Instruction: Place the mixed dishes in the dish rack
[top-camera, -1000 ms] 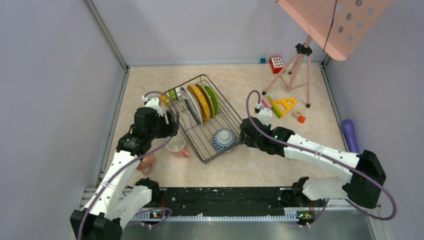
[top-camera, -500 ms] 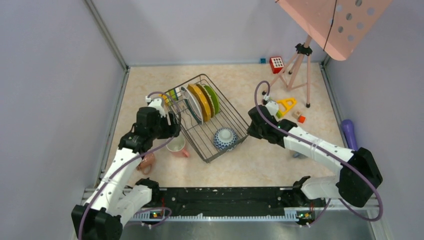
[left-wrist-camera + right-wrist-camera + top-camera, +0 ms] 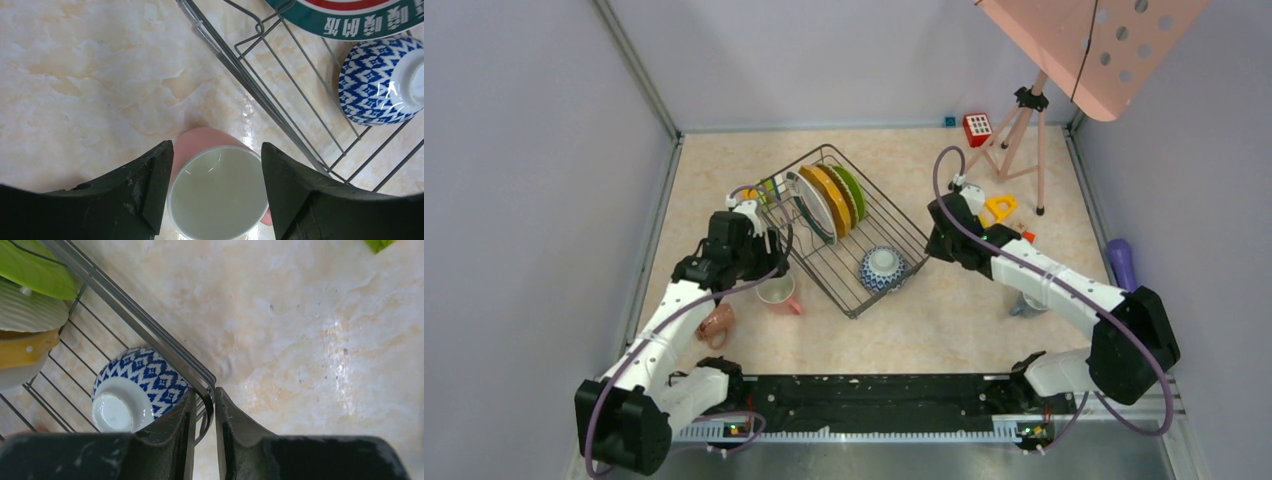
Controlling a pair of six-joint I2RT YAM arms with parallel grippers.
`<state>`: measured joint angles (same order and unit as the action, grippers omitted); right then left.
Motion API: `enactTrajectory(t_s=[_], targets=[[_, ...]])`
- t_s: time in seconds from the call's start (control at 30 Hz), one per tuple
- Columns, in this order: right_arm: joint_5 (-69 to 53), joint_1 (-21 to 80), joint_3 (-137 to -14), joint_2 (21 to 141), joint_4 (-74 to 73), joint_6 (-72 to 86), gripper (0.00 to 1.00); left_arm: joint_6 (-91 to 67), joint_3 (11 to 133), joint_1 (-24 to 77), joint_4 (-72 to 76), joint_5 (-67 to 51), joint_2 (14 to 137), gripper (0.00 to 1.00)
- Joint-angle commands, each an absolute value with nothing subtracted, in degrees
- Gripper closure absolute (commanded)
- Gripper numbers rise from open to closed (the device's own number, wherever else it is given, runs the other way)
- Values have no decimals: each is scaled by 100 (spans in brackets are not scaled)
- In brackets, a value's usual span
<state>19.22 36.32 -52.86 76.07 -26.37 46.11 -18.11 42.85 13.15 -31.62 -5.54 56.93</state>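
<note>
From above, the dish rack (image 3: 834, 265) sits mid-bench. Four plates stand in its slots and the blue-white bowl (image 3: 882, 268) lies upturned at its near end. A pink mug (image 3: 776, 292) stands just outside the rack's left side.

Left wrist: the left hand (image 3: 216, 150) is spread wide, one finger on each side of that mug, which is upright on the bench. The white plate's green rim (image 3: 350, 22) carries white Chinese characters, too cropped to read.

Right wrist: the right hand (image 3: 205, 405) is pinched nearly closed on the rack's corner wire, beside the bowl.

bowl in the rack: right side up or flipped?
Flipped. The blue-white patterned bowl shows its white foot ring facing up, with its rim down on the dish rack wires.
</note>
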Motion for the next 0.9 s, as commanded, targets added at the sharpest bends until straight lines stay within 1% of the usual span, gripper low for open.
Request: enactTrajectory(t_s=[0.0, 0.1, 0.2, 0.27, 0.53, 0.57, 0.6, 0.63, 0.67, 0.7, 0.8, 0.87], targets=[[2208, 3419, -5809, 7638, -2456, 4074, 76, -1848, 4386, 1301, -3226, -649, 5787, 30], [2058, 3387, -5917, 7608, -2456, 3882, 58, -1836, 4418, 1310, -3385, -428, 5779, 31], [1955, 3374, -5992, 7541, -2487, 3800, 45, -1955, 4519, 1307, -3649, -87, 5790, 34], [1963, 3375, -5970, 7452, -2483, 3763, 42, -1981, 4605, 1303, -3857, -60, 5817, 38], [2128, 3215, -5848, 6927, -2804, 3664, 39, -2171, 4492, 1305, -3886, 252, 5744, 41], [2233, 3168, -5849, 6861, -2962, 3695, 35, -2163, 4475, 1308, -3856, 255, 5791, 42], [2364, 3122, -5844, 6786, -3156, 3760, 30, -2158, 4483, 1307, -3843, 274, 5858, 43], [2526, 3063, -5834, 6697, -3351, 3881, 20, -2158, 4511, 1301, -3871, 329, 5921, 43], [2669, 2993, -5829, 6593, -3561, 3956, 7, -2180, 4537, 1303, -3909, 432, 5982, 45], [2755, 2905, -5801, 6474, -3741, 4075, 2, -2202, 4551, 1301, -3921, 490, 6033, 47], [2800, 2458, -5685, 6107, -4229, 4221, 1, -2210, 4515, 1301, -3832, 440, 6105, 50], [2896, 2065, -5713, 5993, -4747, 4360, 1, -2213, 4538, 1301, -3846, 439, 6160, 51]])
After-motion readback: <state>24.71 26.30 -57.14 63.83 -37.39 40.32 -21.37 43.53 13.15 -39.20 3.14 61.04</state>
